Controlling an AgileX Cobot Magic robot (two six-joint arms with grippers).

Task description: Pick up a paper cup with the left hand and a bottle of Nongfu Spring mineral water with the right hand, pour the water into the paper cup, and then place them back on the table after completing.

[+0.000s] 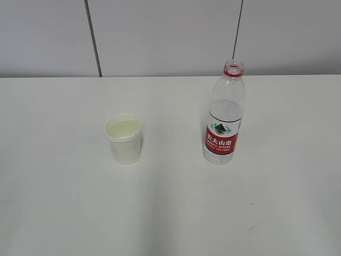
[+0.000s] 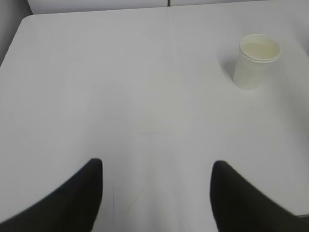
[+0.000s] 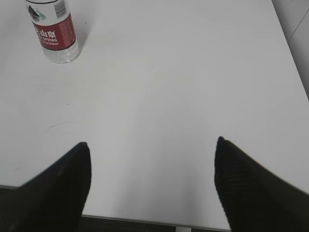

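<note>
A white paper cup (image 1: 124,138) stands upright on the white table (image 1: 64,202), left of centre, with nothing inside it. The Nongfu Spring bottle (image 1: 224,114) stands upright to its right, uncapped, with a red label and some water in it. Neither arm shows in the exterior view. In the left wrist view the cup (image 2: 256,60) is far off at the upper right, and my left gripper (image 2: 157,166) is open over bare table. In the right wrist view the bottle (image 3: 53,31) stands at the upper left, and my right gripper (image 3: 152,147) is open near the table's front edge.
A grey panelled wall (image 1: 160,37) runs behind the table. The table's near edge (image 3: 145,220) lies just under my right gripper, with dark floor below. The table's far left corner (image 2: 24,21) shows in the left wrist view.
</note>
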